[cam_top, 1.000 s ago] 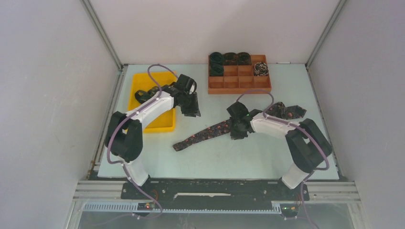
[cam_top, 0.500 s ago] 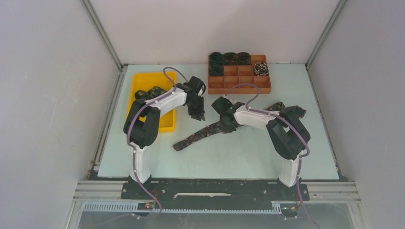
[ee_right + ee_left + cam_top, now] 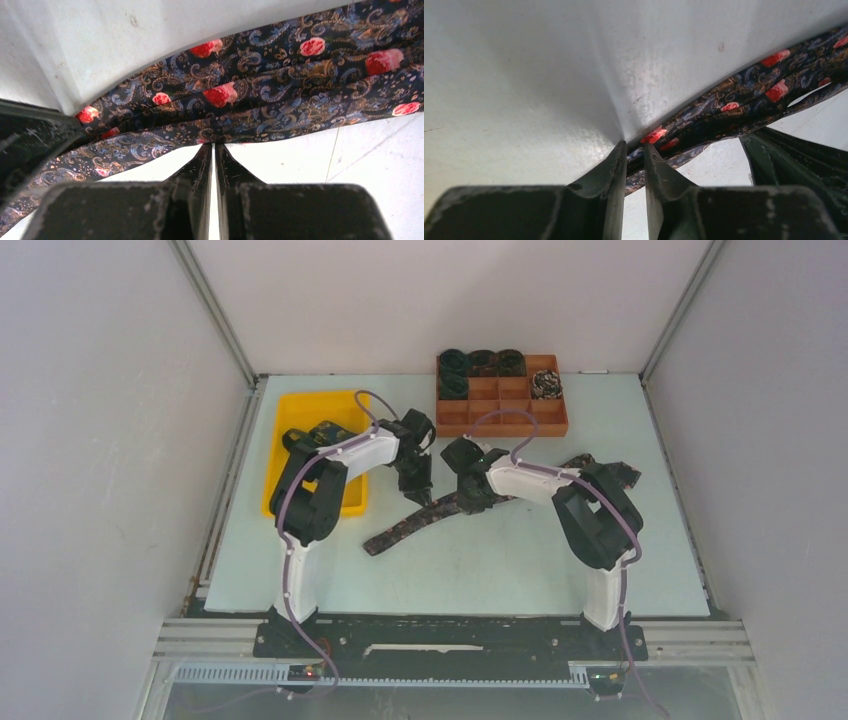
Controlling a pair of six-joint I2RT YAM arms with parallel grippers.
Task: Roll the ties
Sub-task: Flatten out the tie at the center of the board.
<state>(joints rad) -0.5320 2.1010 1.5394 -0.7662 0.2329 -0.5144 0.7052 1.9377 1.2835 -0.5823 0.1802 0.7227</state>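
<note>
A long dark paisley tie [image 3: 398, 531] with red specks lies slantwise across the table, its wide end at the right [image 3: 612, 474]. My left gripper [image 3: 419, 492] comes down on its middle; in the left wrist view the left gripper [image 3: 635, 148] stands nearly shut with the tie [image 3: 749, 95] pinched between the tips. Just to the right, my right gripper [image 3: 469, 501] meets the same band. The right wrist view shows the right gripper [image 3: 214, 145] shut on the near edge of the bunched tie [image 3: 300, 80]. Several rolled ties [image 3: 482, 363] sit in the tray.
An orange compartment tray [image 3: 500, 418] stands at the back middle, most of its cells bare. A yellow bin [image 3: 340, 498] at the left holds dark fabric [image 3: 322, 432]. Both arms bend inward over the table's middle, their lilac cables looping above them.
The left gripper moved from beside the yellow bin to the tie and narrowed onto it. The right gripper moved left and away from the bases, dragging the tie, and closed further.
</note>
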